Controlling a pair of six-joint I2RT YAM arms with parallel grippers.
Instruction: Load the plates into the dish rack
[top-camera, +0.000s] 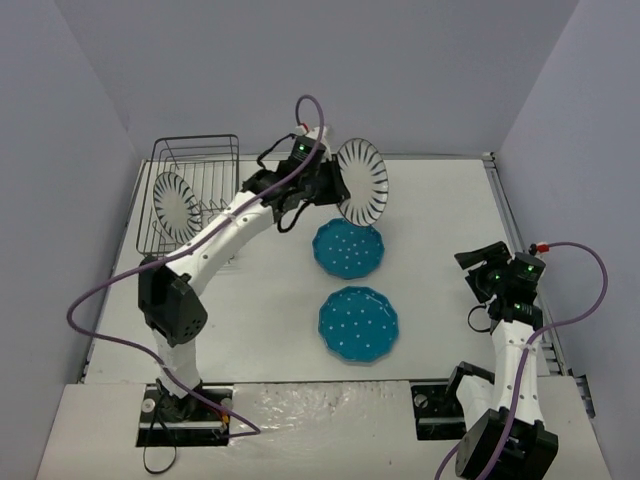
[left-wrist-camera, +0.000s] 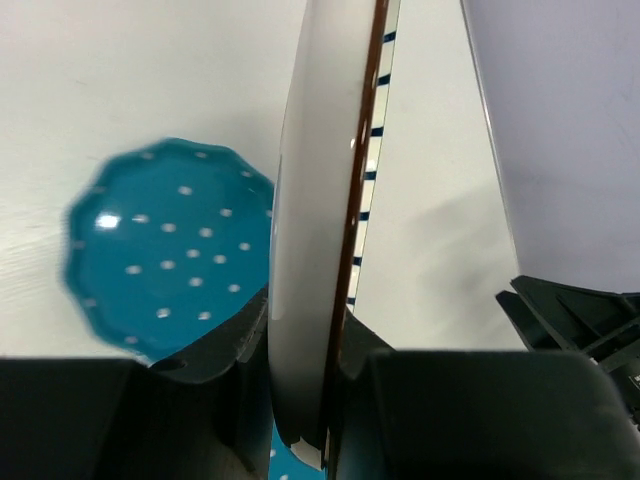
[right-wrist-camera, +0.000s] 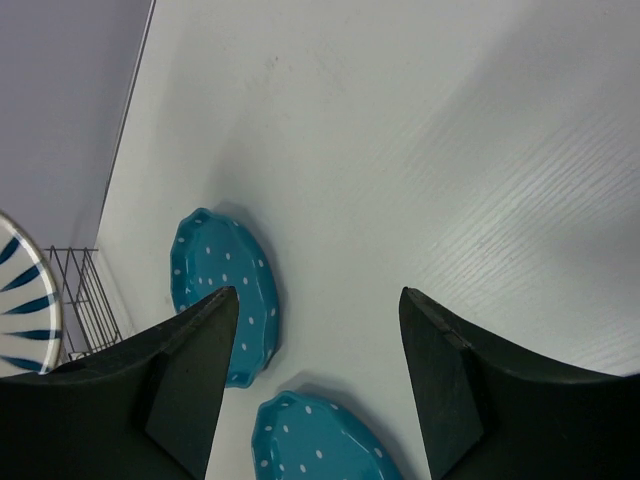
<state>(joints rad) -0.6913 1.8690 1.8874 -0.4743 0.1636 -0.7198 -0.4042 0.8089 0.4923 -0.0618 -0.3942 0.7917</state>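
Note:
My left gripper (top-camera: 336, 188) is shut on the rim of a white plate with dark stripes (top-camera: 362, 180) and holds it on edge in the air, right of the dish rack (top-camera: 200, 160). The left wrist view shows that plate (left-wrist-camera: 320, 180) edge-on, pinched between the jaws of the left gripper (left-wrist-camera: 310, 350). A second striped plate (top-camera: 176, 203) stands upright in the rack. Two teal dotted plates lie flat on the table, one (top-camera: 348, 248) just below the held plate and one (top-camera: 358, 323) nearer me. My right gripper (top-camera: 472, 272) hangs open and empty at the right; between its fingers (right-wrist-camera: 318, 300) I see table and part of a teal plate.
The table sits inside grey walls, and a raised rail (top-camera: 520, 240) runs along its right side. The far teal plate (left-wrist-camera: 170, 245) lies left of the held plate in the left wrist view. Rack wires (right-wrist-camera: 85, 300) and a striped plate (right-wrist-camera: 25, 300) show at the right wrist view's left edge.

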